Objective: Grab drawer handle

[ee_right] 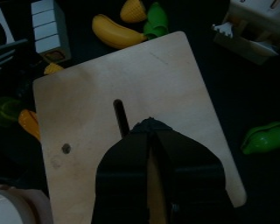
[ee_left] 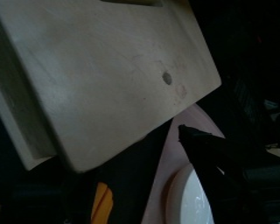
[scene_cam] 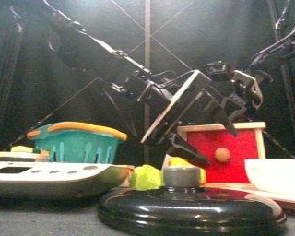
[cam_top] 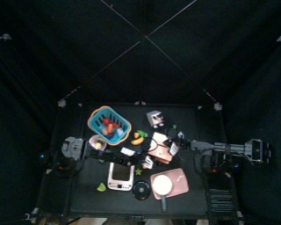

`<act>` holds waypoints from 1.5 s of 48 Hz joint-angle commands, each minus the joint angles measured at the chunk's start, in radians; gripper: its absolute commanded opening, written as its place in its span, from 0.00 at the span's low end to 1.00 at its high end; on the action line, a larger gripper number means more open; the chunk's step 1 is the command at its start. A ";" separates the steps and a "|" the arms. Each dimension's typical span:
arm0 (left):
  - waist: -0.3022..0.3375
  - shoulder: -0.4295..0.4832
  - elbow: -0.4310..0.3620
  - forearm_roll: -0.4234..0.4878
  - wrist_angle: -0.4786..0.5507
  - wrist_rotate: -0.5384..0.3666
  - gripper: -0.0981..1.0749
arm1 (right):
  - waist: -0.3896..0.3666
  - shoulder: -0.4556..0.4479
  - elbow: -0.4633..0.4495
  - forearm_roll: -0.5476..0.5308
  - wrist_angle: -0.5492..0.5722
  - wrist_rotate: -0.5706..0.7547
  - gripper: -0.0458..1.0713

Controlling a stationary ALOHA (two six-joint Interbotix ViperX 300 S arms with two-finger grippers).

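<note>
Right end effector [ee_right: 154, 131] tight on wooden box [ee_right: 166, 83]

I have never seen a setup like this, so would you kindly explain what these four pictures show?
This is a robot with two black arms at a small black table inside black curtains. One picture looks straight down from above, one looks level across the table from its front edge, and two come from cameras on the arms' wrists.

On the table lie a teal basket with an orange rim, a red wooden box, a yellow banana, a white scale, a white bowl and a round black lid.

The right gripper is closed at the slot in the flat pale top of the red wooden box, which stands level on the table. The left gripper sits close beside that box; its jaws are not clearly visible.
</note>
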 commanded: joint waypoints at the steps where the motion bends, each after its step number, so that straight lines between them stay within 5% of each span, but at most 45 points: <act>1: 0.012 -0.012 -0.037 -0.006 -0.002 0.003 0.92 | -0.005 0.011 0.002 0.000 0.003 0.000 0.30; 26: 0.026 -0.002 -0.051 -0.178 0.006 0.003 0.86 | -0.002 0.011 0.003 0.002 0.000 0.000 0.30; 51: 0.035 0.009 -0.075 -0.186 0.031 0.003 0.81 | 0.005 0.011 0.005 0.005 -0.002 0.000 0.30; 65: 0.035 0.014 -0.071 -0.189 0.032 0.003 0.58 | 0.005 0.012 0.005 0.005 -0.002 0.002 0.30; 72: 0.035 0.015 -0.066 -0.189 0.032 0.003 0.55 | 0.005 0.012 0.005 0.003 -0.003 0.000 0.30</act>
